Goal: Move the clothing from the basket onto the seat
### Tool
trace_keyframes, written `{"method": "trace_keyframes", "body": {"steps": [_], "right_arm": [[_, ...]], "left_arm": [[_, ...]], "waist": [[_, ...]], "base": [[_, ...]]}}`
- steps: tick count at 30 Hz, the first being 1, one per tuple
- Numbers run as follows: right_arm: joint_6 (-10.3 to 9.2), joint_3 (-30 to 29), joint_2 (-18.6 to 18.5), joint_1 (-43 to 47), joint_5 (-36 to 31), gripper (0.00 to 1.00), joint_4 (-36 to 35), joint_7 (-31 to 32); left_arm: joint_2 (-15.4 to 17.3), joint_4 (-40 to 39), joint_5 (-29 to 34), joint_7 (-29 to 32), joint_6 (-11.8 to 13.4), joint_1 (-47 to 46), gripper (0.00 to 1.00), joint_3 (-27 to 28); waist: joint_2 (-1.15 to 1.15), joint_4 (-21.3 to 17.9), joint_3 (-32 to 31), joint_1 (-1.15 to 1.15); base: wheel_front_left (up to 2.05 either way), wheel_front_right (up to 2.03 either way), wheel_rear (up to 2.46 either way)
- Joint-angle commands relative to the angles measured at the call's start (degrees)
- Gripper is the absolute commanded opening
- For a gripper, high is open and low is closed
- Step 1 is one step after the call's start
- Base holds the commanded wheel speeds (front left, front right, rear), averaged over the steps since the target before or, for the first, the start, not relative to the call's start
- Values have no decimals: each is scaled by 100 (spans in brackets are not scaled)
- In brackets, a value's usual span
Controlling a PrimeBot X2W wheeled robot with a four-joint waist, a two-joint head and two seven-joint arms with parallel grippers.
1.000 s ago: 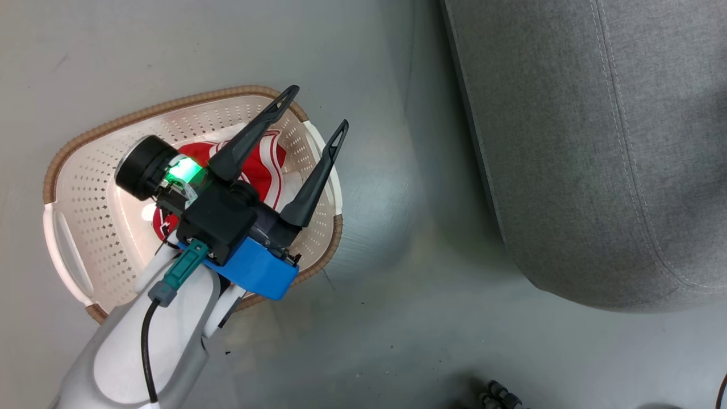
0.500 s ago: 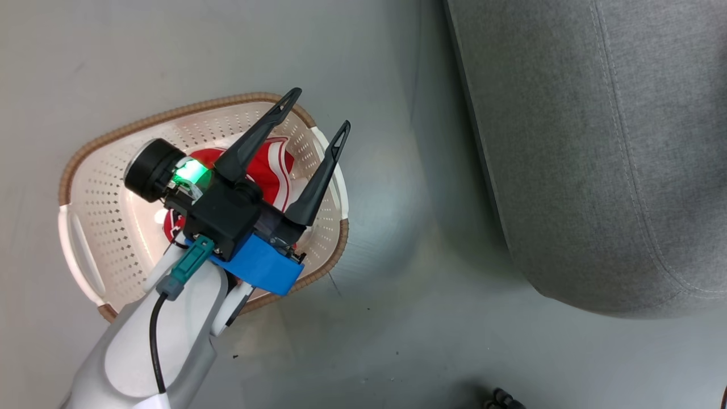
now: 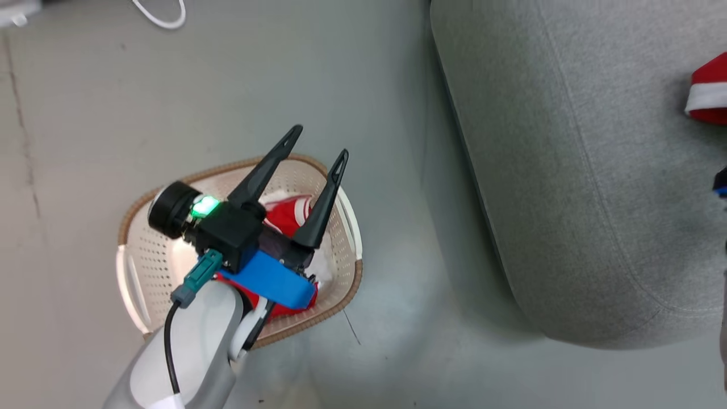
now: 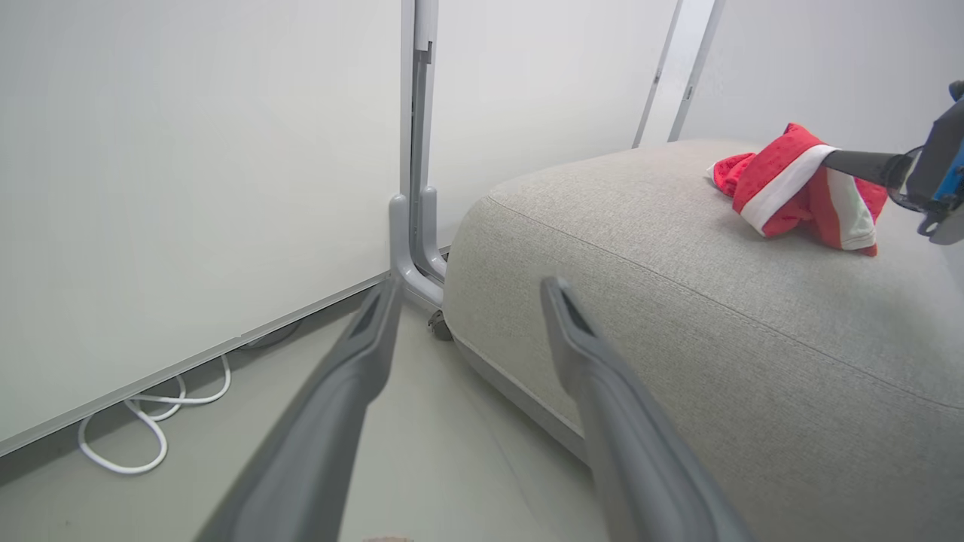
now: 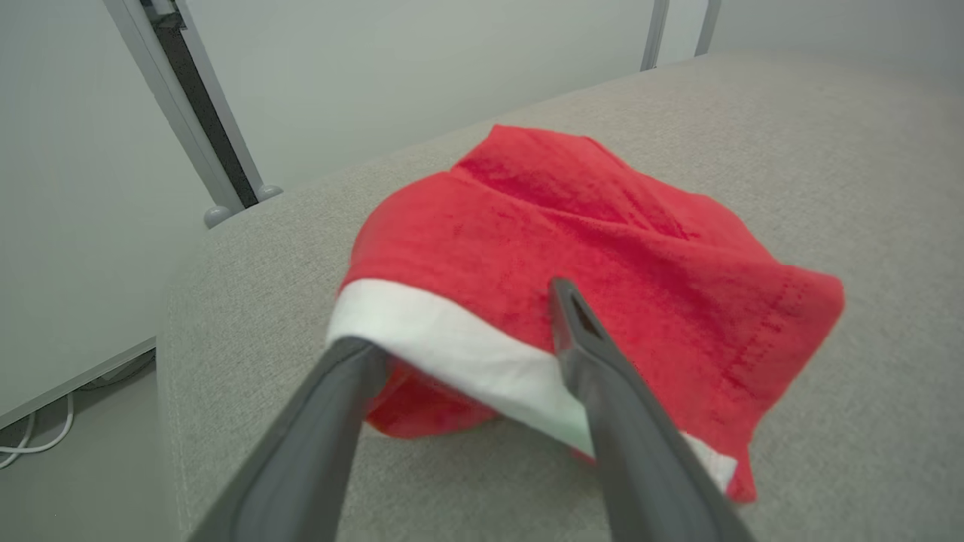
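The right pincer [image 5: 458, 316] now stands with its two fingers spread wide, clamping nothing. The white band of a red garment [image 5: 587, 226] sags across the gap between them, and the cloth rests by its own weight on the seat [image 5: 828, 150]. A second ago the head view held neither this garment nor this arm. Since then the whole picture has slid, so the camera has turned rather than the things. That brings the cloth in at the right edge of the seat and sets the basket [image 3: 149, 261] lower in the picture. I judge that the first piece is delivered and let go, so about half the task is done. The other red garment [image 3: 287, 213] lies bunched inside the basket on the floor [image 3: 85, 113], just beside the seat, and is not yet touched. The left pincer [image 3: 319, 142] stays as wide open as before and empty above the basket. Its pale forearm rises from the lower left, with the wrist tipped so the fingers point towards the seat, not down into the basket. The right arm lies low, its fingers nearly level along the cushion, and one of them touches the cloth.
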Motion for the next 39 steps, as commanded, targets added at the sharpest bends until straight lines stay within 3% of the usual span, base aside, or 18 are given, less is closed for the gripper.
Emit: {"method": "trace_keyframes", "body": {"steps": [1,9,18,27,39], "right_arm": [[1,86,7,177,-78,100,29,-22],[1,695,48,967,-47,100,-192,-22],[1,1517,371,2142,292,100,-1181,24],[1,2205,633,3224,241,100,-2507,459],[1,2319,1010,4120,65,100,-3656,896]], "left_arm": [[-31,25,-39,-26,-13,137,100,71],[-324,136,-118,-28,-39,928,100,526],[-568,306,-71,-27,-47,1802,100,1193],[-663,527,13,-28,-39,2287,100,1840],[-687,844,-29,-27,-41,2374,100,2228]], "waist": [[0,87,-397,0],[0,287,-1377,0],[0,595,-2270,0],[0,980,-2715,0],[0,1539,-2965,0]], "base": [[0,0,0],[0,0,0],[0,0,0],[0,0,0],[0,0,0]]}}
